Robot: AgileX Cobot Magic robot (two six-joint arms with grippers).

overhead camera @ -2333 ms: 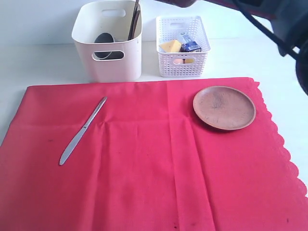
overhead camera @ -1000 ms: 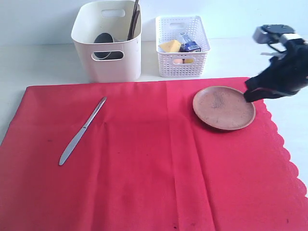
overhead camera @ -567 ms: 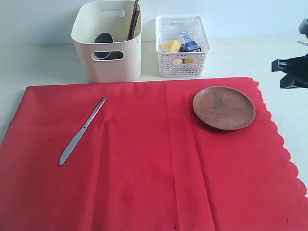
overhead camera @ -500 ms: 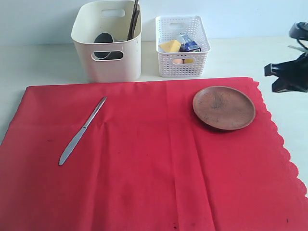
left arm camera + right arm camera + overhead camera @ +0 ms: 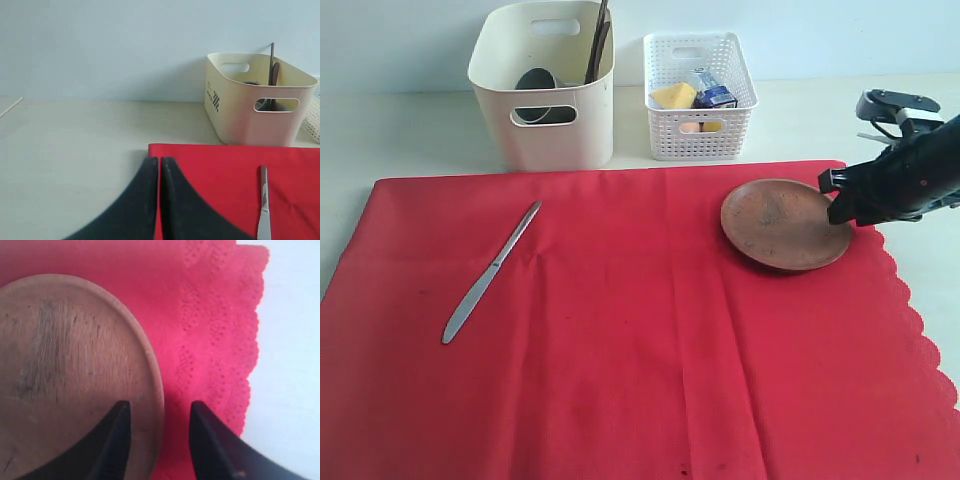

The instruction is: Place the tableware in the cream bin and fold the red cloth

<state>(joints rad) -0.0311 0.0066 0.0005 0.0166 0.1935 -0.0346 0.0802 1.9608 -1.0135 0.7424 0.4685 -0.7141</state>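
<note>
The plate [image 5: 785, 223] is laid on the cloth [image 5: 620, 330], its rim straddled by the right claw [image 5: 832, 198]. The table knife [image 5: 492, 272] is set well to that claw's left, on the cloth. Behind the cloth, the tall bin [image 5: 545, 150] and lattice basket [image 5: 700, 145] are stood side by side on the surface [image 5: 410, 130].

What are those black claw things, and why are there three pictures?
They are grippers, the pinching ends of a robot's two arms. One picture shows the whole table; the other two come from cameras on the wrists. A red cloth lies there, with a silver knife and a brown plate on it. Behind stand a cream bin and a white basket of food. The right gripper is open, one jaw on each side of the plate's rim. The left gripper is shut, holding nothing.
</note>
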